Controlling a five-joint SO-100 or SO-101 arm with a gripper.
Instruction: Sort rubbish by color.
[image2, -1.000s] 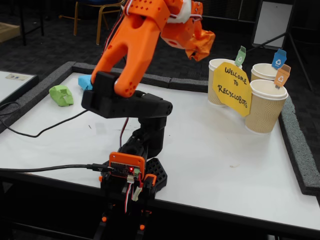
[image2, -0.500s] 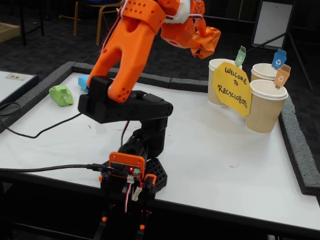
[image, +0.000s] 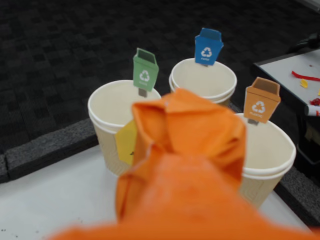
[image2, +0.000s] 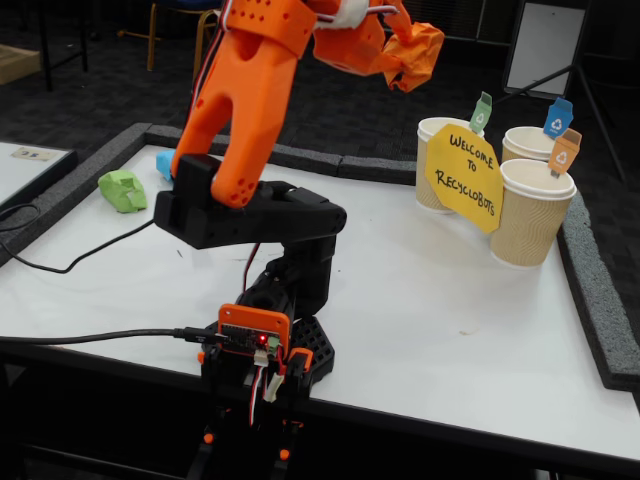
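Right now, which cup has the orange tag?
The cup with the orange tag stands rightmost and nearest in the wrist view, just right of the held orange paper wad. The cup with the green tag and the cup with the blue tag sit farther left and back.

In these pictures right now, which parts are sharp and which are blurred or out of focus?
In the wrist view, the orange wad fills the foreground and goes soft and blurred toward the bottom edge, while the cups behind are fairly sharp. In the fixed view, the table is evenly lit and in focus, without strong glare.
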